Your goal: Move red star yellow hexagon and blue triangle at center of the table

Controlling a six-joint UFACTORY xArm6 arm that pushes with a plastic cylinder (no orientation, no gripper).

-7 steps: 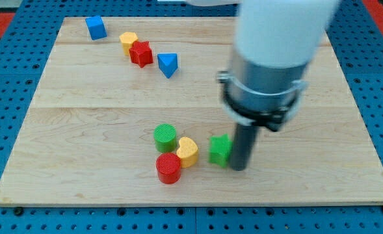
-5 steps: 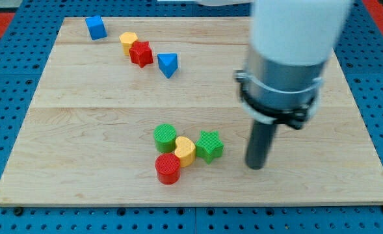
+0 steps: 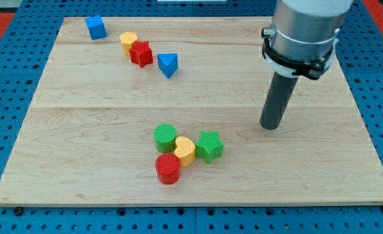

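While my tip (image 3: 269, 128) sits right of centre, red star (image 3: 140, 53), yellow hexagon (image 3: 128, 42), blue triangle (image 3: 168, 64) lie nr top edge; no pincer, just rod.

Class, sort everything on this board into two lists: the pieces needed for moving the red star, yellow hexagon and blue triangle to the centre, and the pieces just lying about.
Needed for the job:
red star
yellow hexagon
blue triangle
my tip, apart from every block

Just lying about:
blue cube
green cylinder
yellow heart
green star
red cylinder
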